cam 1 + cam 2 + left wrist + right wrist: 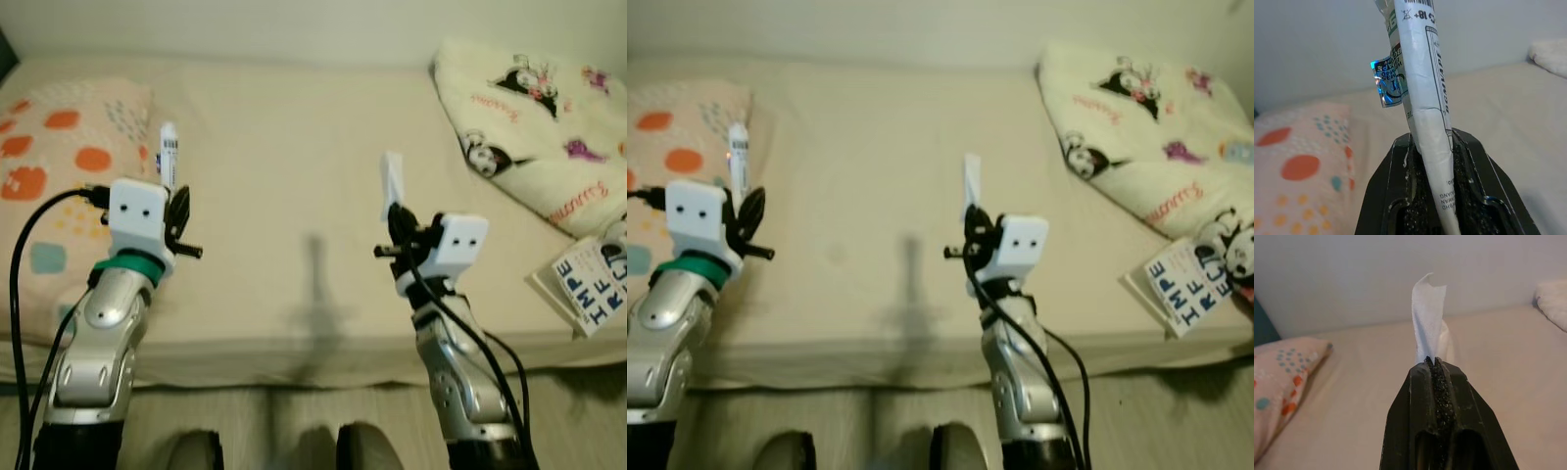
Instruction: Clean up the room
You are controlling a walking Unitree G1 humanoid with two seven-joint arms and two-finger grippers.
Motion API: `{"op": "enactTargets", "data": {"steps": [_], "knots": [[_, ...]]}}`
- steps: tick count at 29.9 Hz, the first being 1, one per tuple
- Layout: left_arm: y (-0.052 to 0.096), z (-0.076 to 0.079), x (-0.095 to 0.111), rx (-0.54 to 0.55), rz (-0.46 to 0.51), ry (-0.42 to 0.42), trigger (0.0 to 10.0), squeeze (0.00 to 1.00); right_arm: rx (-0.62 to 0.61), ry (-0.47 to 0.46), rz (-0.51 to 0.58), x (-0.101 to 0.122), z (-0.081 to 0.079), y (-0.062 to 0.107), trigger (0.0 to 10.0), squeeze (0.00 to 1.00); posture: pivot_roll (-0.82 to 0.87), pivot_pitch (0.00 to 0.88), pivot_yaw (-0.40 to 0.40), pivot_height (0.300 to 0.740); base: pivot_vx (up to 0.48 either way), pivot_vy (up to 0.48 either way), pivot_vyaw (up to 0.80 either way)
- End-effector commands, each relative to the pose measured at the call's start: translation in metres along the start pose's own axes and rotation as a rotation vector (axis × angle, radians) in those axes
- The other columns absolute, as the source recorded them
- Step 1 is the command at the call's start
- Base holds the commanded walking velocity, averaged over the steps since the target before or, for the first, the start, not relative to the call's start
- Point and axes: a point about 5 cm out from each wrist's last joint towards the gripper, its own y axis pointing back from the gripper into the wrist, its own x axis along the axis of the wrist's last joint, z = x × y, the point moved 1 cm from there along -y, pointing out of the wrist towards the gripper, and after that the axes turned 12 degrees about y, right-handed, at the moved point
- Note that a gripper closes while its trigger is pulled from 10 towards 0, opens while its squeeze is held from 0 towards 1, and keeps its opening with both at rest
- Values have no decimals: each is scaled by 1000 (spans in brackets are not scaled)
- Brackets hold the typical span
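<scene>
Pinched between the left gripper's (1432, 161) jaws, a printed white wrapper (1422, 83) sticks up past the fingertips, above the bed's (274, 176) near edge beside the spotted pillow (59, 147). Closed jaws of the right gripper (1436, 369) clamp a small white paper scrap (1427, 316) that stands up from their tips, over the bed's near edge.

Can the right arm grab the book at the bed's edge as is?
Probably not yet. The right gripper is shut on a white paper scrap, so it has no free grasp. The book, beside the cartoon blanket, lies unobstructed further right.
</scene>
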Motion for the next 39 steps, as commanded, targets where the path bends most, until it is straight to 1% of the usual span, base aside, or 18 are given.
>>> {"op": "enactTargets", "data": {"steps": [1, 12, 23, 27, 39], "knots": [[1, -2, -6, 18, -31, 2, 10000, 0, -11, 6, -16, -5, 2, 2, 10000, 0, 76, 60, 2, 701, 0, 0, 0], [0, -3, -6, 19, -33, -1, 10000, 0, -14, 5, -18, -7, 1, 2, 10000, 0, 78, 60, 6, 740, 0, 0, 0], [0, -2, -7, 22, -31, 3, 10000, 0, -11, -3, -21, -9, -1, 2, 10000, 0, 77, 59, 5, 740, 0, 0, 0], [0, 0, -8, 27, -23, -14, 10000, 0, -4, -3, -24, -10, -3, 1, 10000, 0, 82, 58, 2, 740, 0, 0, 0], [3, -1, -10, 51, -20, -31, 10000, 0, 15, -6, -30, -12, -7, 0, 10000, 0, 94, 60, -5, 740, 0, 327, 0]]}}
